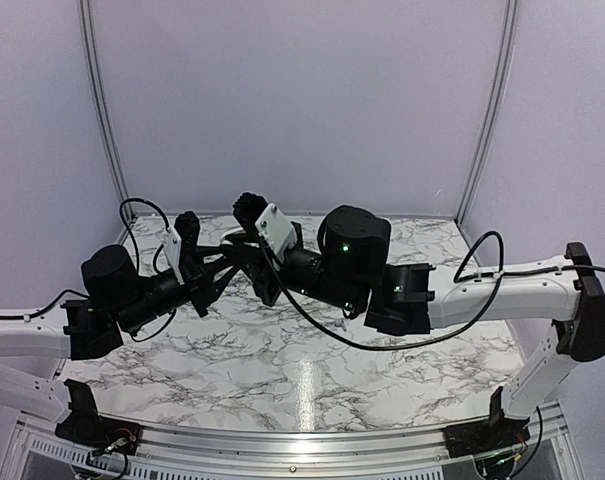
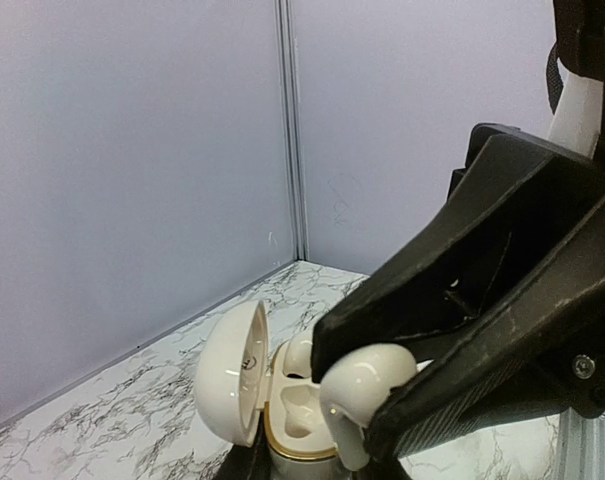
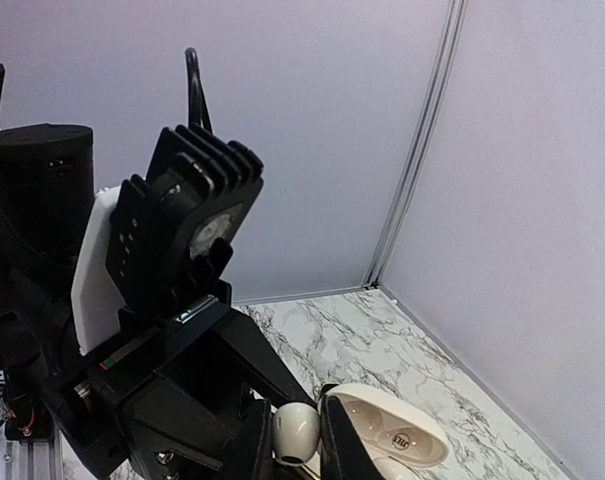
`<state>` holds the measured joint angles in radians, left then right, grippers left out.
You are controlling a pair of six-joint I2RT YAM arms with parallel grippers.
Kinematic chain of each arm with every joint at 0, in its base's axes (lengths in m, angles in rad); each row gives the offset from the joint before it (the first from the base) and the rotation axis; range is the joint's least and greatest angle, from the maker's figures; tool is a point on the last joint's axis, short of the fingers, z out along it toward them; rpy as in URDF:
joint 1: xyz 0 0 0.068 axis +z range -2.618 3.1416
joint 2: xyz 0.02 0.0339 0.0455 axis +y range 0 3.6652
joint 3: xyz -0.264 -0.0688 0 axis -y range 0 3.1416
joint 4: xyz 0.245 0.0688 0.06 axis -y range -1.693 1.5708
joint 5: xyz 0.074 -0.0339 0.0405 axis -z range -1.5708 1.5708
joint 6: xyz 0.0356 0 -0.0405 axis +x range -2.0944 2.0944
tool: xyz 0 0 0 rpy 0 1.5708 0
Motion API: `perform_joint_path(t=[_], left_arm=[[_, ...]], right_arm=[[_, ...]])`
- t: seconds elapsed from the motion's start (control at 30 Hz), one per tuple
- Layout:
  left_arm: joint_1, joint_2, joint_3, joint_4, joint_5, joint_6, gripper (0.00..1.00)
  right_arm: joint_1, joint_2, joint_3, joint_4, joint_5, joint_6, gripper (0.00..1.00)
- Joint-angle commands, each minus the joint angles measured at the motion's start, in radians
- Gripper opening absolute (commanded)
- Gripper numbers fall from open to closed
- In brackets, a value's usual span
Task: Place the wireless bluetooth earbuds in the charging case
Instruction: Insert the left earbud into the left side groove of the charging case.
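Over the far middle of the marble table (image 1: 312, 385) the two arms met, tips close together. The right claw (image 2: 354, 402) was closed on a white earbud (image 2: 367, 385), which was pinched between its two black fingers (image 2: 452, 300) with the rounded end poking out. The bud hung just right of the case (image 2: 282, 400) and close to its rim; whether the two touched could not be told. The case stood upright with its lid (image 2: 232, 375) swung open to the left, a gold band around the mouth. The near socket showed empty, while a second bud (image 2: 300, 352) seemed to sit in the far one. The left claw (image 3: 297, 455) was closed on the case from below, and its dark fingers (image 3: 340, 450) hid most of the case's body. From the right wrist the lid lay tipped open to the right of those fingers, with the held bud just left of it.
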<state>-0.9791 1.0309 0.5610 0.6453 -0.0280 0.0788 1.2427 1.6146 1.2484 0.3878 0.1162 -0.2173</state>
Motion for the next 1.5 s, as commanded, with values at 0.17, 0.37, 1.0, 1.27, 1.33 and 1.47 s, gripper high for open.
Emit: perform_joint_path(t=[0.17, 0.37, 1.0, 1.27, 1.33, 1.47], left_arm=[[-0.003, 0.000, 0.034, 0.048, 0.000, -0.001, 0.00], [-0.003, 0.002, 0.036, 0.048, 0.003, -0.002, 0.00], [-0.004, -0.010, 0.039, 0.050, -0.015, -0.015, 0.00], [-0.004, -0.013, 0.036, 0.052, -0.024, -0.020, 0.00], [-0.004, -0.015, 0.036, 0.051, -0.027, -0.019, 0.00], [-0.004, -0.011, 0.039, 0.051, -0.028, -0.017, 0.00]], right_arm=[[0.009, -0.007, 0.012, 0.037, 0.080, -0.020, 0.06], [0.008, 0.014, 0.027, 0.048, 0.107, -0.027, 0.06], [0.008, 0.057, 0.036, 0.021, 0.109, -0.030, 0.09], [0.008, 0.049, 0.026, 0.014, 0.108, -0.027, 0.18], [0.009, 0.045, 0.023, 0.014, 0.105, -0.028, 0.20], [0.008, 0.032, 0.012, 0.021, 0.101, -0.031, 0.28]])
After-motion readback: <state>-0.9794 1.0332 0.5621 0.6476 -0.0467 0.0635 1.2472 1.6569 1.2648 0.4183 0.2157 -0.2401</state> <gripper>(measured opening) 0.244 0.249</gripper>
